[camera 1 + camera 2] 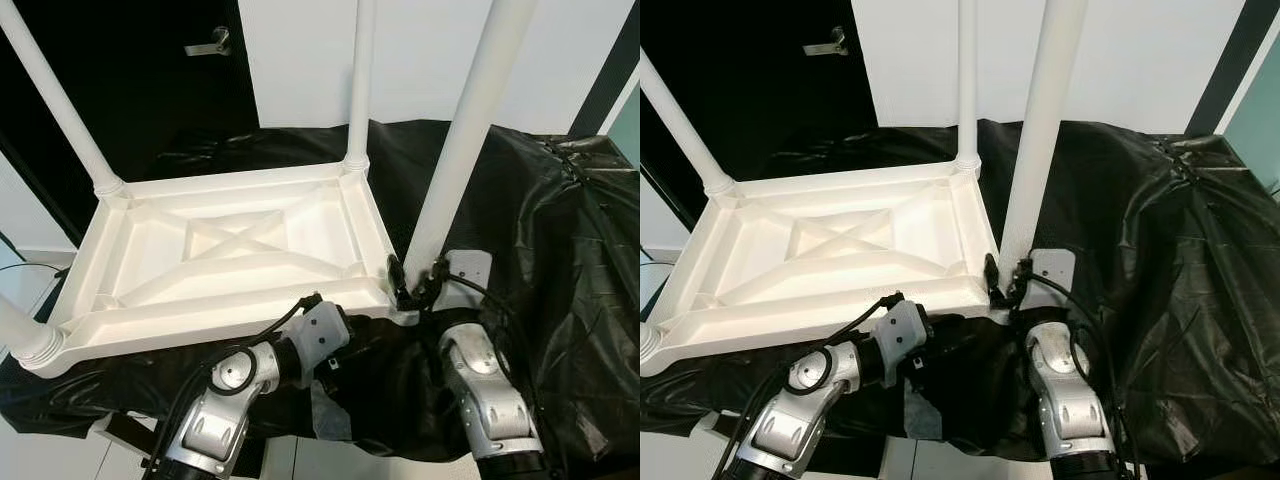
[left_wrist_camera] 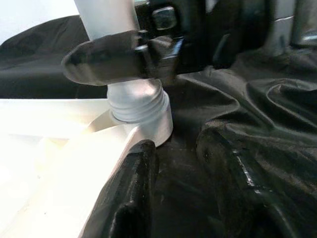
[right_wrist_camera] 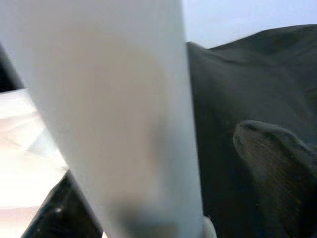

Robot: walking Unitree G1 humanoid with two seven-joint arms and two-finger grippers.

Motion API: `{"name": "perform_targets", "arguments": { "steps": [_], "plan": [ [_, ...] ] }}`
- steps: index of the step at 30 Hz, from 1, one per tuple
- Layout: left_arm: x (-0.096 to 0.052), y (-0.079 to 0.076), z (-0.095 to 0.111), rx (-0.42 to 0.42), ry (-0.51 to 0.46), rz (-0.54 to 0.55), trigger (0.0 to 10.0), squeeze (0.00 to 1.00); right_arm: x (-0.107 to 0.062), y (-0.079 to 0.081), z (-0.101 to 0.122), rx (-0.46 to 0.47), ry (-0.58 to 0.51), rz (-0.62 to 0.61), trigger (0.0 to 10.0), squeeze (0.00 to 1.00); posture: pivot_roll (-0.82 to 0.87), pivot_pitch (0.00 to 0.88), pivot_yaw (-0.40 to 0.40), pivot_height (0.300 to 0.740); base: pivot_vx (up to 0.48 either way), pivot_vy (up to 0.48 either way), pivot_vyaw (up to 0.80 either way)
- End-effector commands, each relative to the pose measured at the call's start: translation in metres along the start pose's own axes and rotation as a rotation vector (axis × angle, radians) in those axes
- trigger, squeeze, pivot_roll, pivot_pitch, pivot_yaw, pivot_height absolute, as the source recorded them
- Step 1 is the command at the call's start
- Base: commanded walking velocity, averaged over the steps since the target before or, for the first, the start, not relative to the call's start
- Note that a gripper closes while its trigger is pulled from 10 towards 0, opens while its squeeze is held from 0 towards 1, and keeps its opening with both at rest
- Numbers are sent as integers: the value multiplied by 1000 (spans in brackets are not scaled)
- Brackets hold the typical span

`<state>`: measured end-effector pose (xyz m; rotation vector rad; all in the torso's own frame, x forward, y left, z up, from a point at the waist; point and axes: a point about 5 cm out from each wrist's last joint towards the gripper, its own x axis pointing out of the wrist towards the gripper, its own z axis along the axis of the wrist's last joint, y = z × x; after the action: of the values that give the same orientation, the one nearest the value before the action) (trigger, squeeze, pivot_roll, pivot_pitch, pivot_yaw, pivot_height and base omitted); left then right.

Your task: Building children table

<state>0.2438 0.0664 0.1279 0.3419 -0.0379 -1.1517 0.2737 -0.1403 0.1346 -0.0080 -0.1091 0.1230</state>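
Note:
A white children's table (image 1: 235, 250) lies upside down on a black cloth (image 1: 540, 230). Three legs stand up from its corners: far left (image 1: 55, 100), far right (image 1: 362, 80) and near left (image 1: 15, 335). The fourth leg (image 1: 460, 140) stands a little tilted at the near right corner, its threaded end in the socket (image 2: 141, 111). My right gripper (image 1: 413, 285) is open around this leg just above the socket. My left gripper (image 2: 178, 148) is open, low beside the same corner, with one finger (image 2: 133, 188) against the table's front rim.
The cloth is creased and bunched to the right (image 1: 570, 300) and hangs over the near edge. Behind the table are a dark door with a metal handle (image 1: 212, 42) and a white wall (image 1: 420, 60). Pale floor (image 1: 20, 275) shows at the left.

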Motion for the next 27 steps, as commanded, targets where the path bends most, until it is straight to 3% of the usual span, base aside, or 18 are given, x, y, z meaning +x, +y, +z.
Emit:
{"name": "perform_targets", "arguments": {
  "steps": [1,2,3,6,9,13,17,18,27],
  "plan": [
    [-1,3,-2,-5,12,87,10000,0,-2,-3,1,13,-10,14,10000,1000,1,0,22,740,0,0,0],
    [-2,3,-2,-5,12,87,10000,0,-4,-5,1,22,-10,69,10000,133,1,0,25,740,0,0,0],
    [-2,3,-2,-5,12,87,10000,0,-7,-8,2,21,-16,143,10000,0,0,0,27,740,0,0,0],
    [-3,3,-2,-6,11,88,10000,0,-10,-11,1,36,-10,210,10000,0,0,0,27,740,0,0,0],
    [-4,3,-1,-9,7,86,10000,0,-11,-23,0,-1,15,393,10000,0,6,0,39,740,0,0,0],
    [-5,4,0,-10,6,87,10000,0,-10,-26,1,-20,20,427,10000,0,6,0,41,740,0,0,0],
    [-7,5,-1,-7,9,87,10000,0,-4,-35,0,-44,67,524,10000,0,14,0,45,740,0,0,0],
    [-10,7,-1,-3,14,93,10000,0,3,-42,2,-76,102,611,10000,0,27,0,39,740,0,0,0],
    [-11,8,-2,-1,18,105,10000,0,21,-54,10,-144,150,753,10000,0,38,0,33,740,0,0,0]
  ]
}}
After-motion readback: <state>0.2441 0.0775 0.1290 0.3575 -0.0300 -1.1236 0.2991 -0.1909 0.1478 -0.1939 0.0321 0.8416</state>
